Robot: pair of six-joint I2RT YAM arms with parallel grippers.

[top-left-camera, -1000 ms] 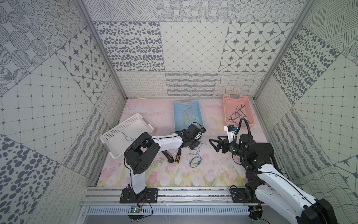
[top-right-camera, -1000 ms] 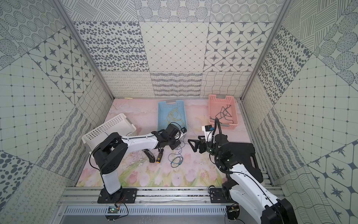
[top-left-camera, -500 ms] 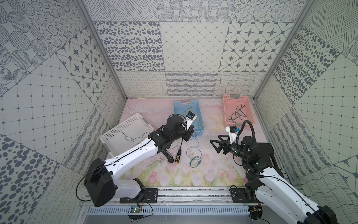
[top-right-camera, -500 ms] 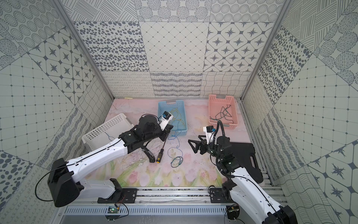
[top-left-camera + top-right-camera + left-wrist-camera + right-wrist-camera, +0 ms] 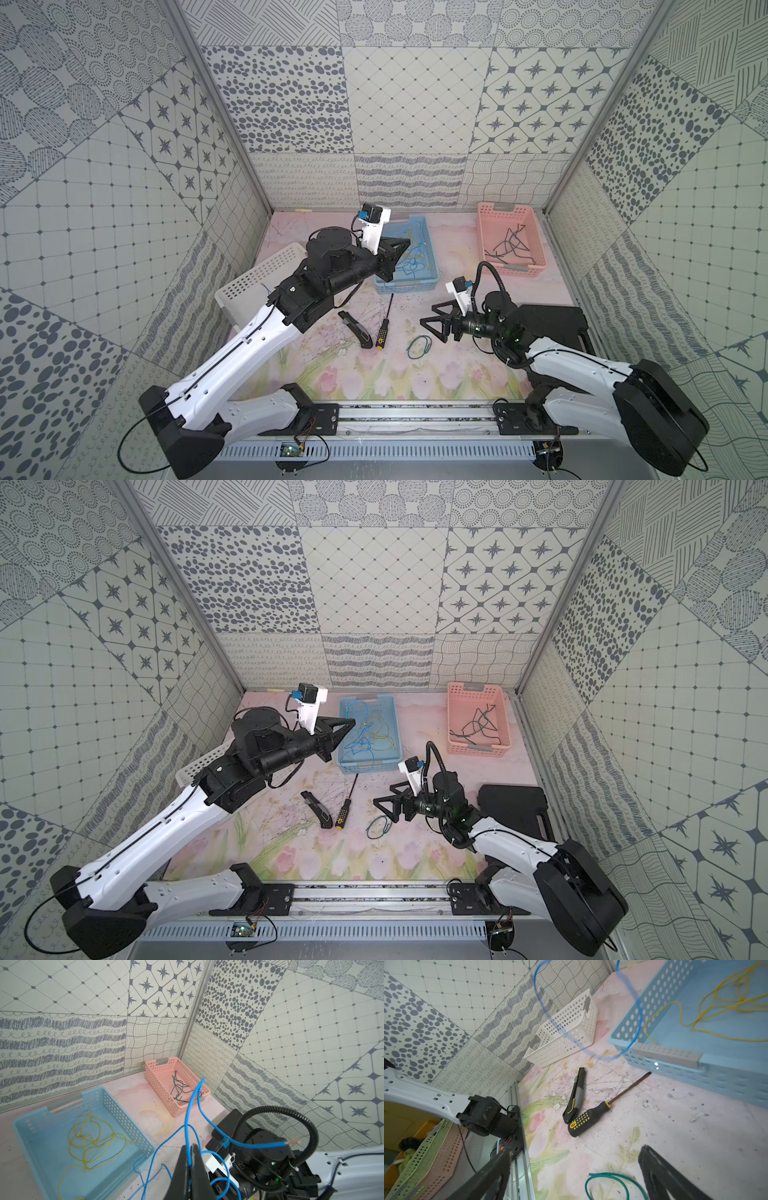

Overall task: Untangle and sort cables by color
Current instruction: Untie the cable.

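The left end effector [image 5: 190, 1148] is pinched tight on a thin, glossy blue cable [image 5: 194, 1099] looping above the perforated blue plastic basket [image 5: 405, 286], where limp yellow cables [image 5: 91, 1138] lie tangled. A green cable [image 5: 419, 347] curls on the floral table [image 5: 395, 376] beside the right end effector [image 5: 427, 314], jaws spread apart; dark green-black cables [image 5: 509, 245] lie in the pink perforated basket [image 5: 536, 268]

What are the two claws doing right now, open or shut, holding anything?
Left gripper: shut on the blue cable.
Right gripper: open, holding nothing.
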